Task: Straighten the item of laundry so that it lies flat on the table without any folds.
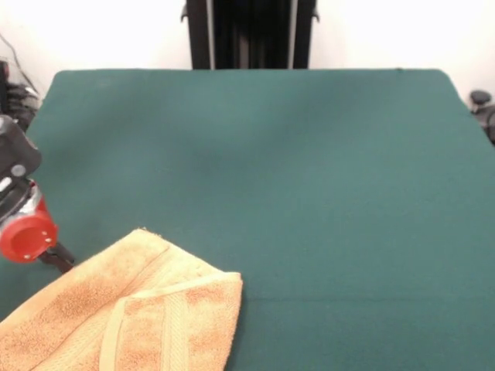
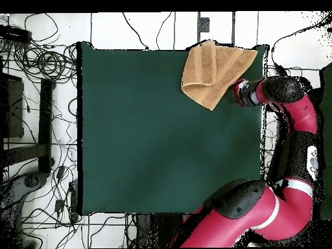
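The golden-tan towel (image 1: pixel 131 317) lies at the near left corner of the dark green table (image 1: pixel 309 154) in the front view. Its right part is folded over itself, with a band stripe showing on the flap. In the overhead view the towel (image 2: pixel 214 71) sits at the top right corner of the table (image 2: pixel 142 130), and its edge reaches the table's rim. My gripper (image 1: pixel 60 257) is low at the towel's left edge in the front view. In the overhead view the gripper (image 2: pixel 235 92) is at the towel's right side. I cannot see how it is set.
The red and black arm (image 2: pixel 298 123) runs along the table's right edge in the overhead view. The black pedestal (image 1: pixel 251 35) stands at the far side. Cables (image 2: pixel 45 61) and stands lie on the floor to the left of the table.
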Tool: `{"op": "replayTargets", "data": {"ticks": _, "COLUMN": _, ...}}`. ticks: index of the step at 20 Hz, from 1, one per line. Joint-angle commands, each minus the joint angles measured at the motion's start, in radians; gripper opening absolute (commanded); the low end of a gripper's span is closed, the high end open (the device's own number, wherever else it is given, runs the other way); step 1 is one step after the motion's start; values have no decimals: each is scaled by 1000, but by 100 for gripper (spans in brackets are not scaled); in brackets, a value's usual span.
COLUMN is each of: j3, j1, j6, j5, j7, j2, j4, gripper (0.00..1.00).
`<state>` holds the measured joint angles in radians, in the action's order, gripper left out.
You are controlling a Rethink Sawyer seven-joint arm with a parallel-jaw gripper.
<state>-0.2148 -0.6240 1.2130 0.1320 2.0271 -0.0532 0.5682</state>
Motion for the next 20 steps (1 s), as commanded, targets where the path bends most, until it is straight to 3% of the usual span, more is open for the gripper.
{"op": "replayTargets", "data": {"ticks": 1, "j3": 11, "j1": 111, "j6": 292, "j5": -47, "j7": 103, "j2": -66, "j4": -18, "gripper": 100}}
{"op": "replayTargets", "data": {"ticks": 8, "j3": 18, "j1": 87, "j6": 270, "j5": -21, "j7": 70, "j2": -38, "j4": 56, "gripper": 100}}
{"op": "replayTargets", "data": {"ticks": 15, "j3": -5, "j1": 69, "j6": 271, "j5": -16, "j7": 48, "j2": -100, "j4": 1, "gripper": 100}}
{"op": "replayTargets", "data": {"ticks": 20, "j3": -20, "j1": 61, "j6": 220, "j5": 4, "j7": 34, "j2": -95, "j4": 38, "gripper": 100}}
